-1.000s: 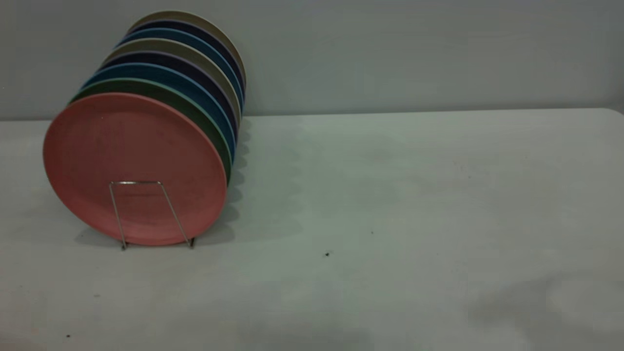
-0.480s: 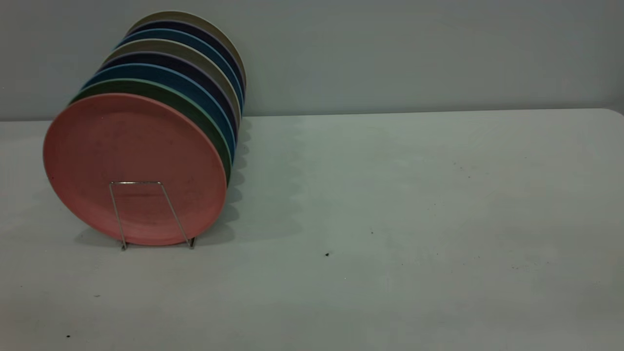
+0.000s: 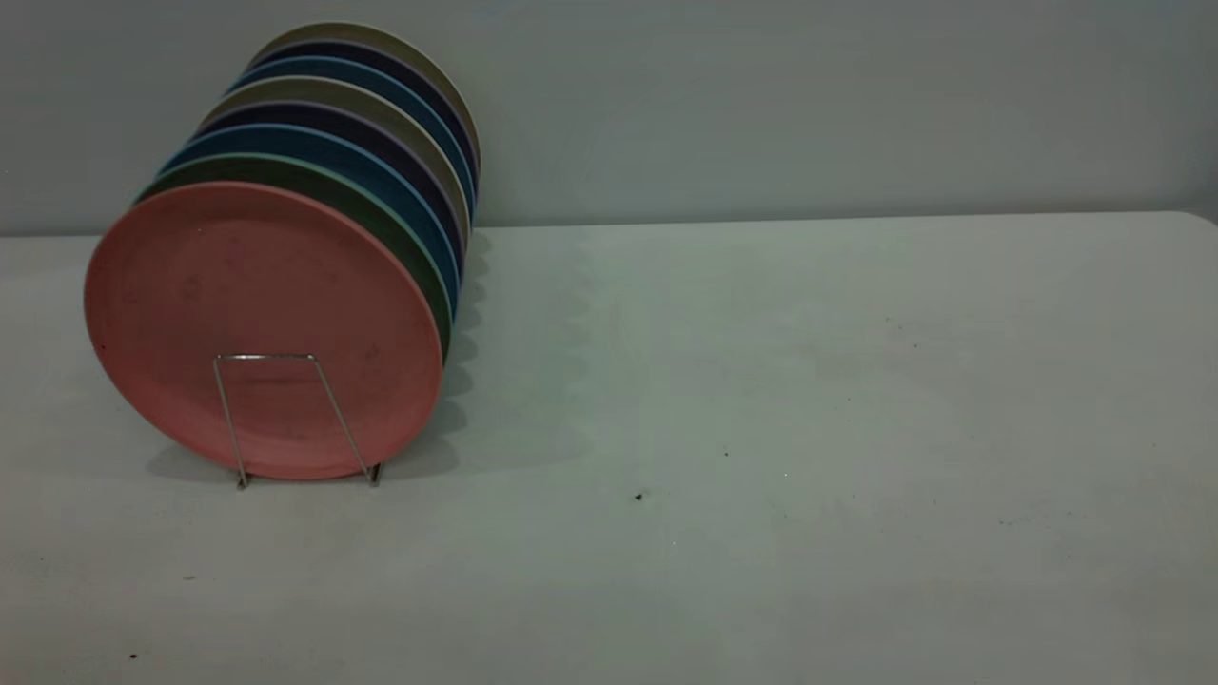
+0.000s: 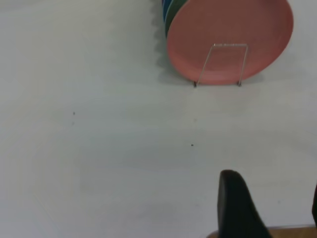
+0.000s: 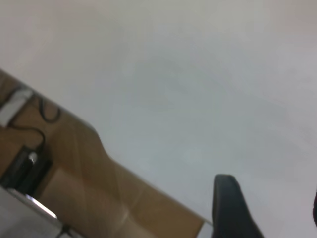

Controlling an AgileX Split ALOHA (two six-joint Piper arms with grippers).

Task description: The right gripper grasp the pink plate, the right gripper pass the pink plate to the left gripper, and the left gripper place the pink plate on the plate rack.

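The pink plate stands upright at the front of the plate rack on the table's left side, its face behind the front wire loop. It also shows in the left wrist view, as does the rack. Neither gripper shows in the exterior view. My left gripper is open and empty, well back from the rack over the table's near edge. My right gripper is open and empty over the bare table near an edge; no plate shows in its view.
Behind the pink plate, a green plate and several blue, dark and beige plates fill the rack toward the wall. The white table stretches to the right. The right wrist view shows a wooden floor with cables past the table's edge.
A dark shadow at the table's front right has gone from the exterior view. The plates and rack have not moved.
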